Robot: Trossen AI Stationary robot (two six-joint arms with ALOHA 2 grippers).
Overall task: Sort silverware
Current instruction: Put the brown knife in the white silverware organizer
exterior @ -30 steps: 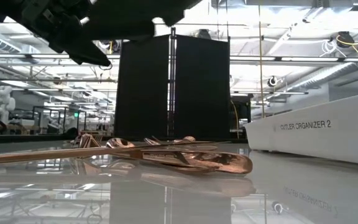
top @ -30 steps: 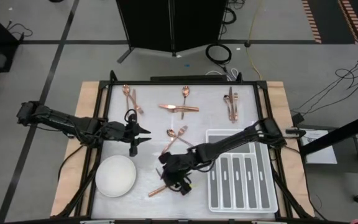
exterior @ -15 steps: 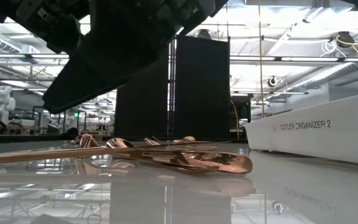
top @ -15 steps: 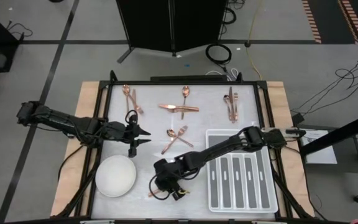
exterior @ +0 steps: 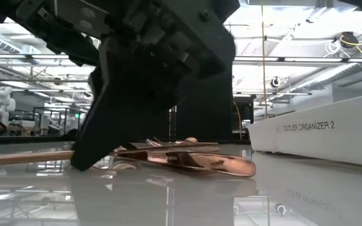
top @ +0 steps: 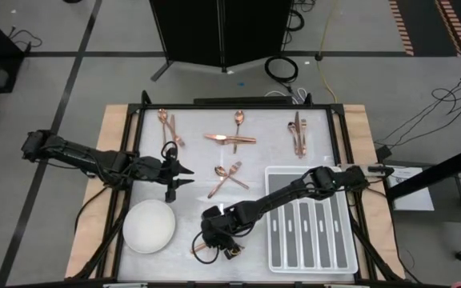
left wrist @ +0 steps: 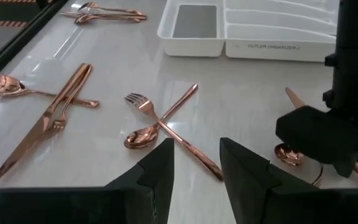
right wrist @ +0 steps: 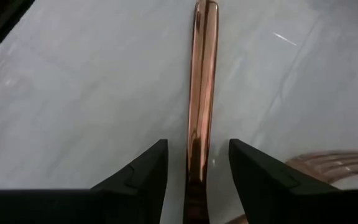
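Observation:
Copper silverware lies in small groups on the white table: far left, far middle, far right, a crossed fork and spoon, and a few pieces near the near edge. My right gripper is open and low over that near group, pointing down, its fingers on either side of one copper handle with a gap on each side. In the low view its finger reaches table level beside the pieces. My left gripper is open, waiting left of the crossed fork and spoon.
The grey divided tray stands at the near right, right beside the right arm. A white round bowl sits at the near left, close to the near group. The table is framed by a dark rail.
My right gripper has moved a little toward the table's left and near edge and come down over the near group of silverware; its fingers now stand at table level around a handle. The left arm has kept still.

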